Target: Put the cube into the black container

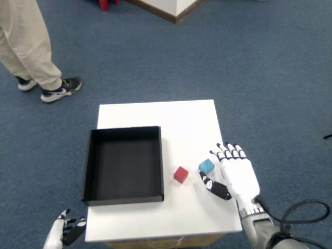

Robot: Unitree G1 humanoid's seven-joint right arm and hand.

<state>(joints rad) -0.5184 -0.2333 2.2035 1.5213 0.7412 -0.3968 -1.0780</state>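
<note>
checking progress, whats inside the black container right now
Nothing: the black container shows only its bare dark floor. The red cube and blue cube sit outside on the table.

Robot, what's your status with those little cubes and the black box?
Right hand open, beside the blue cube, holding nothing. Red cube loose on the white table, outside the black container. Container empty, path clear.

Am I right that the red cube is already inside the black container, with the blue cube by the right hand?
Not quite. In the head view the red cube sits on the white table, just right of the black container, which is empty. The blue cube is indeed by the right hand.
</note>
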